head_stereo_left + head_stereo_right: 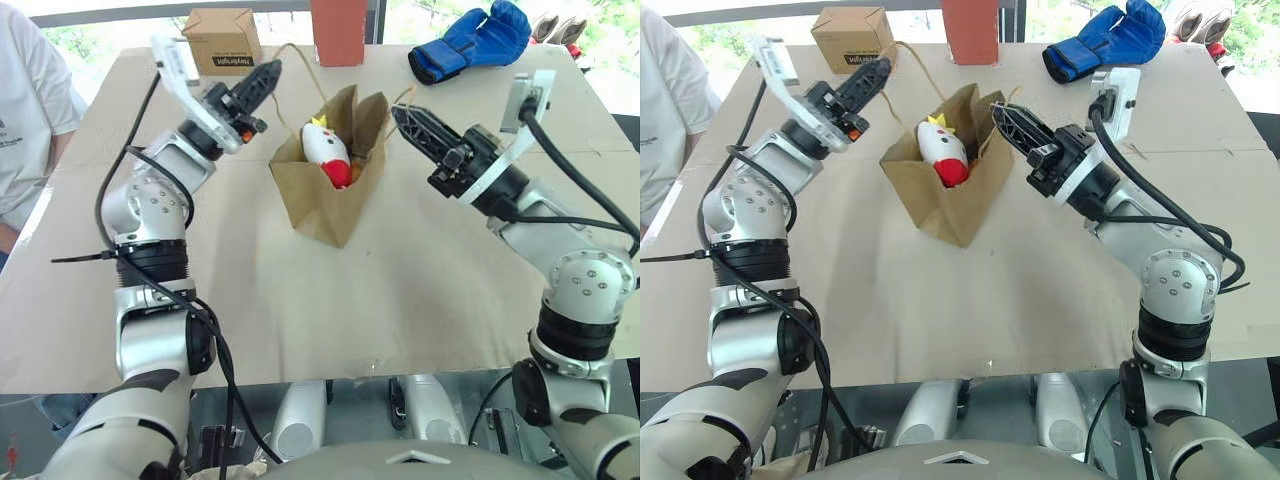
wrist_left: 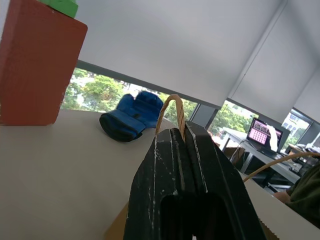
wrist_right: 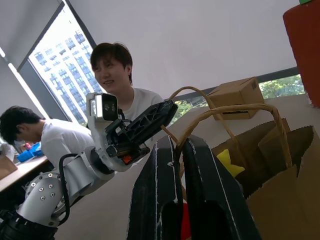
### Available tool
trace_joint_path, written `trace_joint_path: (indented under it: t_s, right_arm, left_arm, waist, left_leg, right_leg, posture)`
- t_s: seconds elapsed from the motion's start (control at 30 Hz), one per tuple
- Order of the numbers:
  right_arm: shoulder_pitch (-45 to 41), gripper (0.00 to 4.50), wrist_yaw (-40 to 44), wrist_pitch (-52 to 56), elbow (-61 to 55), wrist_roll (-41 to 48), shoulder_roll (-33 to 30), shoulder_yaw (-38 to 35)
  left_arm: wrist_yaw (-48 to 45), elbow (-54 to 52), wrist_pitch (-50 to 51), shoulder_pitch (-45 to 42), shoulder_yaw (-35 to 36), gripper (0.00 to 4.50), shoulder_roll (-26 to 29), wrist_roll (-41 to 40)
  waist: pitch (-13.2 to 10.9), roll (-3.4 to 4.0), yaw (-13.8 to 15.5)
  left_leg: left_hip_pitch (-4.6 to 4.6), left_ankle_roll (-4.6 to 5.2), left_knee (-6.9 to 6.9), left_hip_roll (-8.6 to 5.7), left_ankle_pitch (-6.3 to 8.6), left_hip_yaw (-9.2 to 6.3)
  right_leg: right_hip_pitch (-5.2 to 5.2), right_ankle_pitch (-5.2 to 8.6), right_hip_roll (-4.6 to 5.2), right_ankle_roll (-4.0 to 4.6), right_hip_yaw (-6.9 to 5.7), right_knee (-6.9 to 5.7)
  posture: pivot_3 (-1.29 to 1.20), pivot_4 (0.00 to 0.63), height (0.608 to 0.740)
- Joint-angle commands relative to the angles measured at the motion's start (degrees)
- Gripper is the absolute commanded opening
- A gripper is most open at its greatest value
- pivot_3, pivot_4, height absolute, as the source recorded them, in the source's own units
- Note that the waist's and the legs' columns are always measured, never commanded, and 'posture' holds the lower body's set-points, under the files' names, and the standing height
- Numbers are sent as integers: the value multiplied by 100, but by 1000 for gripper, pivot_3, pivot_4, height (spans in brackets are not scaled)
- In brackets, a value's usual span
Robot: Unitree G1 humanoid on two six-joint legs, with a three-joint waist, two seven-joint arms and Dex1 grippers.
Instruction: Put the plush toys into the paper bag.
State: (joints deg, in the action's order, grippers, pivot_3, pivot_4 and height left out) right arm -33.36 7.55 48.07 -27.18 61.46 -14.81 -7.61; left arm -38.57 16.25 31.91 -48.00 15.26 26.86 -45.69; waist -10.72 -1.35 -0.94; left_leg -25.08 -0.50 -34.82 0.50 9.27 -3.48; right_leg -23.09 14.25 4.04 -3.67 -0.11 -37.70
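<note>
Paper bag (image 1: pixel 325 205): centre of frame on table (image 1: pixel 400 290), mouth open, held up by both handles. Contents: white doll (image 1: pixel 324 148), yellow crown toward top, red end low; poss. orange bit under it, hard to tell.
L gripper (image 1: pixel 268 77): upper left of bag, fingers pinched tight on one loop handle (image 2: pixel 170 107).
R gripper (image 1: pixel 402 117): right of bag, clamped on other handle (image 3: pixel 240 111).
Cardboard box (image 1: pixel 222 40): top left-centre, closed.
Blue boxing glove (image 1: pixel 472 40): top right.
Red block (image 1: pixel 339 30): top centre.
</note>
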Motion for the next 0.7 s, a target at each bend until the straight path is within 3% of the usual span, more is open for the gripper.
trace_joint_path:
  t_s: [0.03, 0.13, 0.23, 0.3, 0.33, 0.37, 0.43, 0.47, 0.5, 0.6, 0.7]
  right_arm:
    - [-88, 43, -15, -177, -238, 51, -36, -96]
    - [168, 43, 366, -218, -209, -506, -409, 228]
    - [384, 839, 655, -254, -420, -358, -643, 137]
    - [451, 1806, 701, -243, -550, -209, -810, -51]
    - [469, 1806, 699, -236, -581, -164, -869, -105]
    - [566, 2613, 778, -159, -674, 19, -1055, -242]
    - [843, 3375, 1018, 38, -875, 475, -1482, -541]
    - [1026, 3934, 1153, 120, -958, 679, -1724, -684]
    - [1196, 3943, 1269, 185, -992, 773, -1942, -755]
    - [1488, 3943, 1361, -82, -812, -303, -2278, -236]
    - [1299, 3943, 1199, -197, -554, -540, -1840, 157]
  left_arm:
    - [-120, -264, 26, -164, 76, 0, 15, -38]
    - [-521, -222, -305, 79, -152, 0, 151, 366]
    - [-820, -568, -80, 400, -1, 982, 272, 124]
    - [-838, -665, 61, 531, 168, 1913, 398, 25]
    - [-837, -687, 97, 565, 217, 1913, 442, 16]
    - [-845, -705, 167, 625, 337, 2707, 553, -33]
    - [-892, -759, 387, 760, 584, 3446, 803, -194]
    - [-979, -847, 571, 893, 700, 4051, 961, -336]
    - [-1122, -966, 756, 1083, 766, 4453, 1129, -451]
    - [-1315, -1295, 912, 1804, 717, 4453, 1371, -373]
    - [-988, -1607, 819, 1961, 634, 4453, 1125, -305]
  waist:
    - [0, 0, 0]
    - [0, 0, 0]
    - [1, -1, -2]
    - [-1, 0, -5]
    - [-1, 0, -1]
    - [-1, 0, 3]
    - [-1, -1, 4]
    - [-1, -1, 4]
    - [0, -2, 1]
    - [0, 0, -11]
    - [0, -3, 18]
  left_leg:
    - [0, 0, 0, 0, 0, 0]
    - [0, 0, 0, 0, 0, 0]
    - [1, 1, 2, 0, 1, 3]
    - [-1, 1, 3, 0, 1, 2]
    - [-2, 0, 2, 1, 0, 2]
    - [-2, 0, 1, 3, 0, -1]
    - [-2, 0, 0, 4, 0, -2]
    - [-2, 0, 0, 4, 0, -2]
    - [-4, 1, 1, 4, 1, 0]
    - [4, 6, 7, 5, 4, 12]
    - [9, 4, 4, 10, 3, 10]
  right_leg:
    - [0, 0, 0, 0, 0, 0]
    - [0, 0, 0, 0, 0, 0]
    - [2, 0, 1, 0, 1, 7]
    - [0, 0, 2, 1, 2, 5]
    - [-3, 0, 2, 1, 2, 2]
    - [-4, 0, 0, 1, 0, 0]
    - [-3, 0, 0, 0, -2, 0]
    - [-2, 1, 1, 0, -2, 3]
    - [-1, 1, 2, 0, -1, 9]
    - [-1, 3, 4, 4, 8, 12]
    - [1, 14, 2, 22, 6, 9]
  posture:
    - [0, 150, 714]
    - [0, 150, 714]
    - [0, 150, 714]
    - [0, 150, 714]
    - [0, 150, 714]
    - [0, 150, 714]
    - [0, 150, 714]
    - [0, 150, 714]
    - [0, 150, 714]
    - [0, 150, 714]
    - [0, 150, 714]
